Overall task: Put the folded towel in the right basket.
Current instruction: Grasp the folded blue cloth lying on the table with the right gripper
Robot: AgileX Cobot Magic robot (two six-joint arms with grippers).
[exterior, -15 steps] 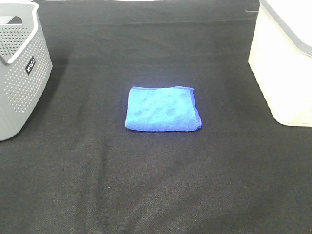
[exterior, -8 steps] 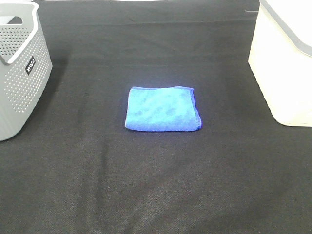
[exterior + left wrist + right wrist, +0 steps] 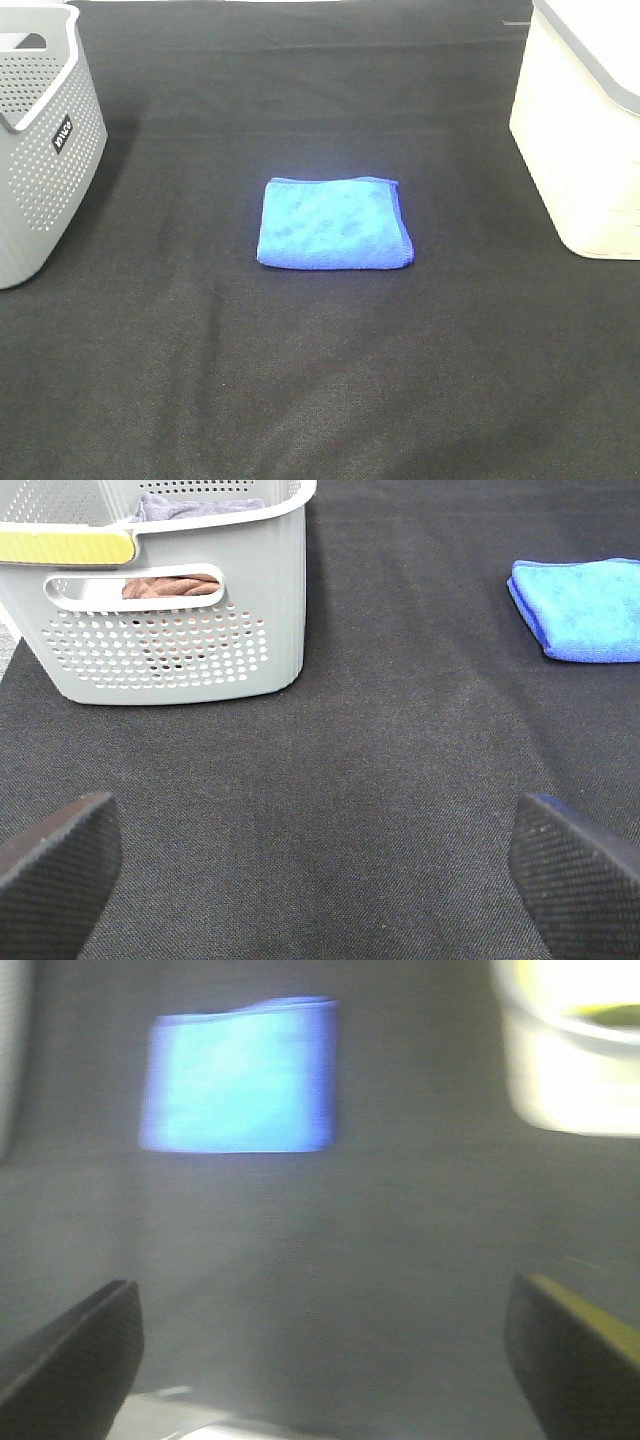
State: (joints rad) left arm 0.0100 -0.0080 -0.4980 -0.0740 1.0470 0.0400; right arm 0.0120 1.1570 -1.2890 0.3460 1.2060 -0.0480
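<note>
Presently the folded towel [image 3: 334, 223] is seen flat at the middle of the table [image 3: 320, 390], well apart from the right basket [image 3: 585, 150] at the far right corner. The left gripper [image 3: 318, 870] and right gripper [image 3: 322, 1355] are held spread, empty. If only the top layer is pinched, unfolding is risked.

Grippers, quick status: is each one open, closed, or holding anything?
Left gripper: open, holding nothing.
Right gripper: open, holding nothing, though its wrist view is blurred.
</note>
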